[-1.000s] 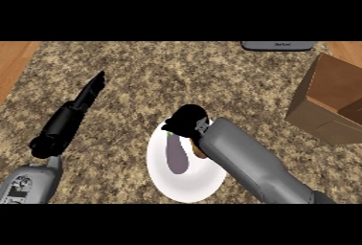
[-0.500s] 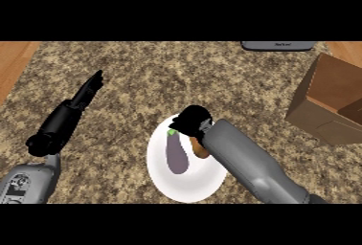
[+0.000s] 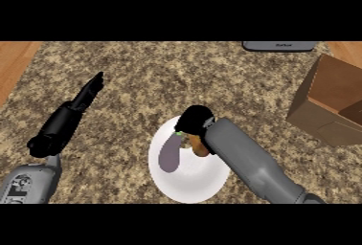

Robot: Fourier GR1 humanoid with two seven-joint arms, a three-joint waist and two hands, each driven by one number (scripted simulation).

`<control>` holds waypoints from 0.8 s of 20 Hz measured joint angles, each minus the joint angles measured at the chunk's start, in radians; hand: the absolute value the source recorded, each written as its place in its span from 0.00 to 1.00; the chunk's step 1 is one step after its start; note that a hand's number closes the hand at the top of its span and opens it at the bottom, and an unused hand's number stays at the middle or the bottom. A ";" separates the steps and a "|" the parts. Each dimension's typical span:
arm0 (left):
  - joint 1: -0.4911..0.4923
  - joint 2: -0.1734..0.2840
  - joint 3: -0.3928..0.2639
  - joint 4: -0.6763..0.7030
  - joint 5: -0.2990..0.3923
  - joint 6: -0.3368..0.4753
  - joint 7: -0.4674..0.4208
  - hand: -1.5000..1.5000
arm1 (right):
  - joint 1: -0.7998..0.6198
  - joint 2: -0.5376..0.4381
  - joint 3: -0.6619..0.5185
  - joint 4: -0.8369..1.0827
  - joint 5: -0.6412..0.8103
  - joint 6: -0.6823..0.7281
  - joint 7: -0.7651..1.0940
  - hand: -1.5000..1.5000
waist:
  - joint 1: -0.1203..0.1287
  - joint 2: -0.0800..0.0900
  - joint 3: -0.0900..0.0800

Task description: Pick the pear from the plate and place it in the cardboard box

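Observation:
A white plate (image 3: 185, 184) lies on the speckled counter at the centre. A purple eggplant (image 3: 170, 152) with a green stem lies on it. Beside it shows an orange-brown pear (image 3: 200, 146), partly hidden under my right wrist. My right hand (image 3: 194, 119) hovers over the plate's far rim, just beyond the pear, seen end-on as a dark lump. The open cardboard box (image 3: 329, 105) stands at the right edge, well apart from the plate. My left hand (image 3: 90, 92) rests open over the counter at the left, fingers straight and pointing away.
A dark grey appliance edge (image 3: 279, 45) shows at the counter's far side. Wooden flooring (image 3: 14, 62) borders the counter on the left. Bare counter lies between the plate and the box.
My right hand has shifted slightly to the right over the plate's far rim, uncovering more of the pear. The left hand stays still.

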State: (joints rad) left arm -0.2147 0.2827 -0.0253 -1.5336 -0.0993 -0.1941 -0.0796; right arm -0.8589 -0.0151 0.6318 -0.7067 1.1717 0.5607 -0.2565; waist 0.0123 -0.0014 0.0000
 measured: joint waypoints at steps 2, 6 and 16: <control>-0.005 -0.001 0.006 -0.007 -0.002 0.000 0.007 0.50 | 0.004 -0.001 0.002 0.012 0.015 -0.060 -0.036 1.00 | 0.000 -0.003 0.000; -0.001 -0.007 0.013 0.009 -0.008 -0.009 -0.014 0.50 | 0.012 0.006 0.001 0.015 0.025 -0.136 -0.082 1.00 | -0.001 -0.001 -0.001; 0.016 -0.017 0.029 -0.011 -0.021 -0.001 0.009 0.50 | 0.143 -0.008 -0.081 -0.163 -0.027 -0.326 -0.053 1.00 | -0.033 -0.006 0.000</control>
State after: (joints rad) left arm -0.1983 0.2653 0.0042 -1.5444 -0.1203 -0.1955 -0.0710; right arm -0.7159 -0.0229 0.5505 -0.8699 1.1450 0.2347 -0.3093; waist -0.0207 -0.0071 0.0005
